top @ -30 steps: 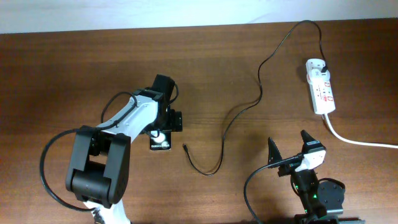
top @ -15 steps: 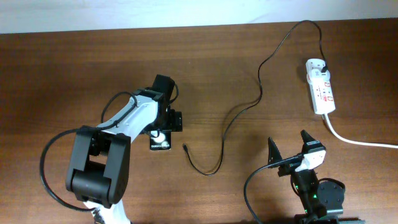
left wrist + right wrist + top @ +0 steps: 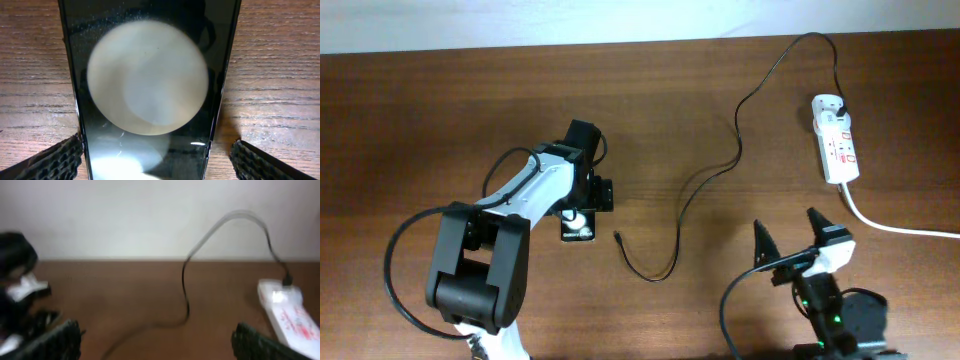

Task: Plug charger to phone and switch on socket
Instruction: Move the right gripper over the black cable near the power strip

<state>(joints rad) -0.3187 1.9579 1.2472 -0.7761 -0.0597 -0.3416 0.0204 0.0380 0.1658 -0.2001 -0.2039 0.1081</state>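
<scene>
phone (image 3: 577,232) text too small, socket (image 3: 838,150) marks illegible

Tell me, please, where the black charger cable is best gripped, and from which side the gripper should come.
Grip the charger cable just behind its small plug, probably from straight above with the jaws across it. That end lies flat and free on the table, close to the phone, so a hold near the tip should keep the plug steady for insertion.
</scene>
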